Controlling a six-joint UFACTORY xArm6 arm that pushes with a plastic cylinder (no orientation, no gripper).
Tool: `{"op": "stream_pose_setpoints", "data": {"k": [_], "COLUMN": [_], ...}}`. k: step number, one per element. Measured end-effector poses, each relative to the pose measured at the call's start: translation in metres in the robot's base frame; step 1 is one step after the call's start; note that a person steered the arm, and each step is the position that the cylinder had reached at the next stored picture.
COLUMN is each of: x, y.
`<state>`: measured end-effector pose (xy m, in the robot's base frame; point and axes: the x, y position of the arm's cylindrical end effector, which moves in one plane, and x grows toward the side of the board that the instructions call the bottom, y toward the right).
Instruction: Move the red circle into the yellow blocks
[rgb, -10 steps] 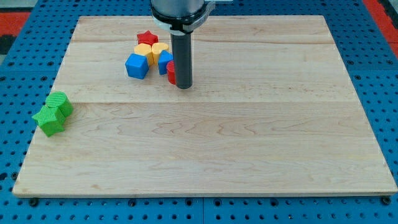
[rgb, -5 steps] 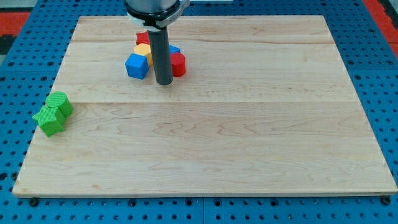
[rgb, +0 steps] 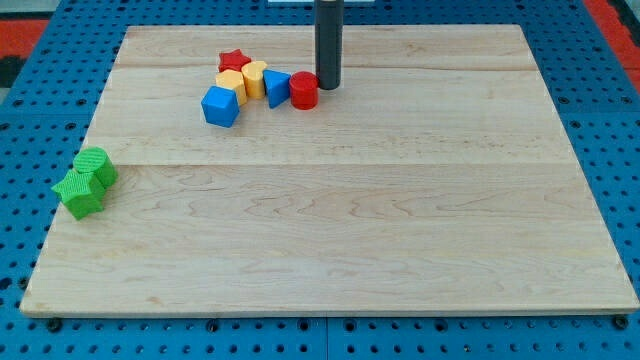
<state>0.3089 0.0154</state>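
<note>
Pale wooden board (rgb: 330, 220) on a blue pegboard here; our red circle block (rgb: 303, 90) sits near the view's top, touching a blue triangular block (rgb: 276, 88), with the two yellow blocks (rgb: 243, 80) just past that to the left; my tip (rgb: 328, 86) is a bare rod, holding nothing, just right of the circle, maybe touching it, hard to tell; so we'd push leftward.

Pale wooden board (rgb: 400, 230) on blue perforated table (rgb: 30, 200).
</note>
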Motion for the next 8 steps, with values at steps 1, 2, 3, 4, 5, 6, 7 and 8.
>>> {"op": "stream_pose_setpoints", "data": {"k": [1, 2, 3, 4, 5, 6, 7, 8], "x": [0.021, 0.022, 0.020, 0.012, 0.012, 0.013, 0.063, 0.186], "y": [0.000, -0.020, -0.046, -0.057, -0.069, -0.062, -0.019, -0.068]}}
